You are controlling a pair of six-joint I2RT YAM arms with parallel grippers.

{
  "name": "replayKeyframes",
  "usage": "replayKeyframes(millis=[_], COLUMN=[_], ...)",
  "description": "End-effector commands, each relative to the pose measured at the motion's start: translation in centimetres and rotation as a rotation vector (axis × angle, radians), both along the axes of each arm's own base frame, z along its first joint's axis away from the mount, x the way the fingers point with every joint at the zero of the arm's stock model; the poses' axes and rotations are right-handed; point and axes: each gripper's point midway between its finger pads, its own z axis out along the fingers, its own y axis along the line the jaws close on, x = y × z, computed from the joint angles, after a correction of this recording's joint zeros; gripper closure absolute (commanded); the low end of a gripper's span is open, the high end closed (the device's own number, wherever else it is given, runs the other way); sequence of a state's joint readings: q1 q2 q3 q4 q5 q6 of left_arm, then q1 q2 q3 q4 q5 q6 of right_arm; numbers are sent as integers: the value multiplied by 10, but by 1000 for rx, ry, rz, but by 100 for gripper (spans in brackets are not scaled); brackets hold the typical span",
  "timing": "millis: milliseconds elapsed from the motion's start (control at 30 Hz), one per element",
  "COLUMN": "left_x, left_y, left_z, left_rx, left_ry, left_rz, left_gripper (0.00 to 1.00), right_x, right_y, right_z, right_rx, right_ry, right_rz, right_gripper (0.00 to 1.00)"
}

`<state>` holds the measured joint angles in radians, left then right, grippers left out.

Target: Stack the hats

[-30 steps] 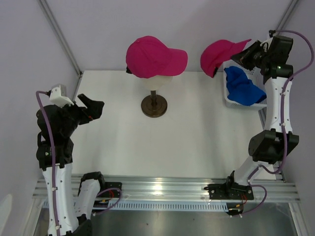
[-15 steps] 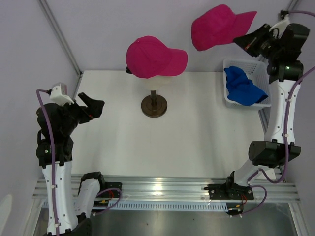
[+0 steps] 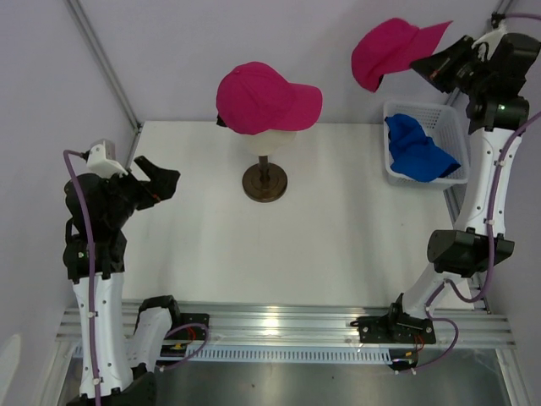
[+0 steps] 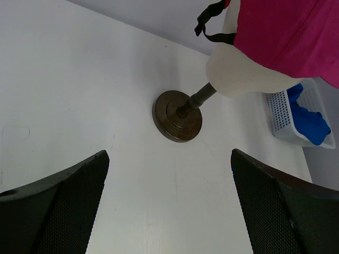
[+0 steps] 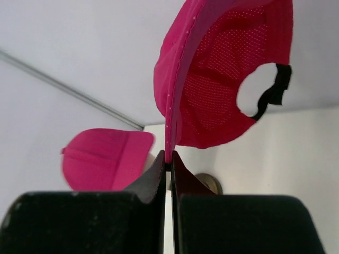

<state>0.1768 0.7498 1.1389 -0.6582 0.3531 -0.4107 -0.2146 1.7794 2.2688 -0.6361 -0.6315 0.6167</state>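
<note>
As rt pincer [image 5: 168,161] grips cap [image 3: 385,51], basket [image 3: 414,180] nearby

White table [image 3: 321,245]. Cream mannequin head [image 4: 238,74] sits on a thin post that runs down into a dark round base [image 3: 265,182], at back-centre of the table. The wrist view shows the post tilted (camera angle, the top view has it upright). White mesh basket [image 3: 394,172] sits at the back-right corner, well apart from the base. Aluminium rail [image 3: 279,320] runs along the near edge. Pale walls, with a grey strut [image 3: 101,59] running diagonally at back-left.
</note>
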Motion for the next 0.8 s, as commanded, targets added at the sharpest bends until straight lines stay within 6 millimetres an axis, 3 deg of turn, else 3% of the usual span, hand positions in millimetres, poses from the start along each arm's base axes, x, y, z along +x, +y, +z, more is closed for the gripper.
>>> replayKeyframes(millis=[0,167,200,267,300,367,400,467,567,600,633,700,767], left_x=[-2,-3,-3,-2,-2,-3,-3,-4,-4,-4,-4,-5,-4], left_y=[-6,-5,-4,-5,-6,-7,-9,-10,-11,-10,-10,-10,-9], left_z=[14,14,14,14,16,16,18,17,17,17,17,16,15], left_rx=[-14,-12,-13,-17,-19,-25,-27,-33,-35,-35,-34,-35,-34], left_ry=[-52,-48,-49,-51,-55,-58,-62,-63,-66,-66,-67,-68,-67], left_rz=[-21,-14,-11,-13,-17,-25,-32,-37,-43,-40,-38,-36,-30], left_gripper=[0,0,0,0,1,0,1,0,1,1,1,0,0], right_x=[-21,-35,-45,-41,-45,-42,-48,-43,-51,-43,-52,-50,-62], right_y=[20,61,77,91,108,118,141,154,182,190,204,221,243], right_z=[47,100,117,127,132,141,144,150,166,161,170,168,170], right_rx=[34,91,125,150,159,164,178,219,310,333,365,429,484], right_ry=[-133,-311,-339,-376,-398,-464,-481,-513,-565,-556,-587,-557,-554], right_rz=[110,231,277,308,344,345,391,400,461,476,509,542,604], right_gripper=[100,100,100,100,100,100,100,100,100,100,100,100,100])
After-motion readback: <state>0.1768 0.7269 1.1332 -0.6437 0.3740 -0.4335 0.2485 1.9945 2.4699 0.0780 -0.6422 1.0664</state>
